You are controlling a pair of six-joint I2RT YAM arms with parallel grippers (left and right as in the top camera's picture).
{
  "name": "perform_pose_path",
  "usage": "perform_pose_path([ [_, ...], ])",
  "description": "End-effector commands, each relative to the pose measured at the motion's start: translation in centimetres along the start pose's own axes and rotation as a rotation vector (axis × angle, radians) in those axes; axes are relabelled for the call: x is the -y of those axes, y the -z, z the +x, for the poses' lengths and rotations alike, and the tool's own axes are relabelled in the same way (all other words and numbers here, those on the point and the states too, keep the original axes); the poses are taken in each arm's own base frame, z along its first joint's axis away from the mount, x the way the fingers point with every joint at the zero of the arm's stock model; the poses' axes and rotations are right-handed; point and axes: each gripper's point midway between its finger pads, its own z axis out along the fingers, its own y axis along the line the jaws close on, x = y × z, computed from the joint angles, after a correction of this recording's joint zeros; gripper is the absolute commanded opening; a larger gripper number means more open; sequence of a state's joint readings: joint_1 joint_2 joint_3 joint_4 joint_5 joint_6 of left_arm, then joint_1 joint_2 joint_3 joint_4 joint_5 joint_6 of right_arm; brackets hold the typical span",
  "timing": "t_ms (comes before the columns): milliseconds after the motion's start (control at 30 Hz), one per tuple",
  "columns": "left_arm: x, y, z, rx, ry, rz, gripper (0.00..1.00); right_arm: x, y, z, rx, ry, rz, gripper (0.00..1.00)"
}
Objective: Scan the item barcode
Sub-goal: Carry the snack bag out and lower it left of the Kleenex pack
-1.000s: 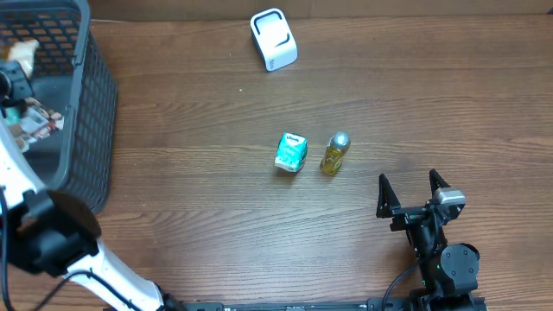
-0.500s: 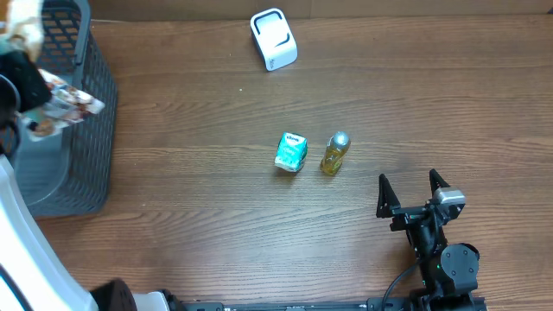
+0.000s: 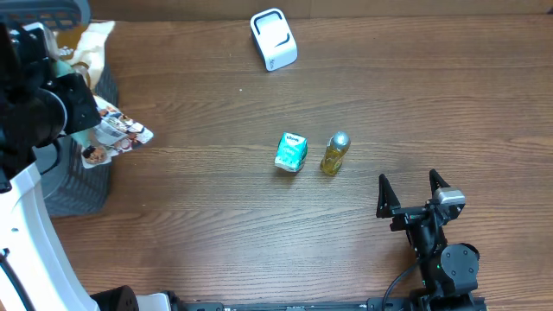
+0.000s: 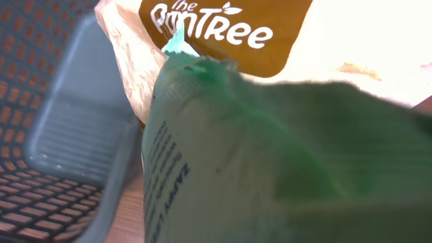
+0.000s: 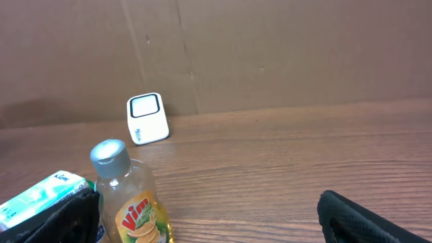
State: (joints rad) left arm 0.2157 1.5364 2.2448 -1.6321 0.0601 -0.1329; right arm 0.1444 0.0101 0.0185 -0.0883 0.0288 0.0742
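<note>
1. One colourful packet (image 3: 117, 136) hangs in the air at the left side of the bench (image 3: 216, 225), just beside the one grey basket (image 3: 79, 186). The left jaws are pressed together and pinch it.
2. Its long axis goes from the jaws to the right and a little toward the robot, and its free end points to the bench middle.
3. On the bench stand one teal carton (image 3: 291, 152), one yellow bottle (image 3: 334, 153) just beside it, and one white scanner (image 3: 273, 39) far behind.
4. The right jaws are spread wide and hold nothing.
</note>
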Motion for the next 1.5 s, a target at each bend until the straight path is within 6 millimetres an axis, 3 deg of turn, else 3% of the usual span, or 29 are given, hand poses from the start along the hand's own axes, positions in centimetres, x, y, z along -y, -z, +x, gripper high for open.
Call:
perform_pose_path([
  [0,1.3,0.4,0.7,-0.014,0.013,0.030,0.06,0.0,0.0,0.2,0.003,0.004,-0.003,1.00],
  [300,4.5,0.2,2.6,-0.072,-0.069,0.050,0.06,0.0,0.0,0.2,0.003,0.004,-0.003,1.00],
  [533,6.0,-2.2,5.3,-0.174,-0.067,0.003,0.10,0.0,0.0,0.2,0.003,0.004,-0.003,1.00],
  [933,10.1,-11.6,12.9,-0.344,-0.221,-0.058,0.13,0.0,0.0,0.2,0.003,0.004,-0.003,1.00],
  [967,10.3,-13.2,14.1,-0.347,-0.242,-0.082,0.13,0.0,0.0,0.2,0.003,0.004,-0.003,1.00],
  [1300,10.2,-18.8,20.0,-0.384,-0.299,-0.123,0.13,0.0,0.0,0.2,0.003,0.004,-0.003,1.00],
  [1467,9.7,-20.3,21.5,-0.393,-0.306,-0.132,0.13,0.0,0.0,0.2,0.003,0.004,-0.003,1.00],
])
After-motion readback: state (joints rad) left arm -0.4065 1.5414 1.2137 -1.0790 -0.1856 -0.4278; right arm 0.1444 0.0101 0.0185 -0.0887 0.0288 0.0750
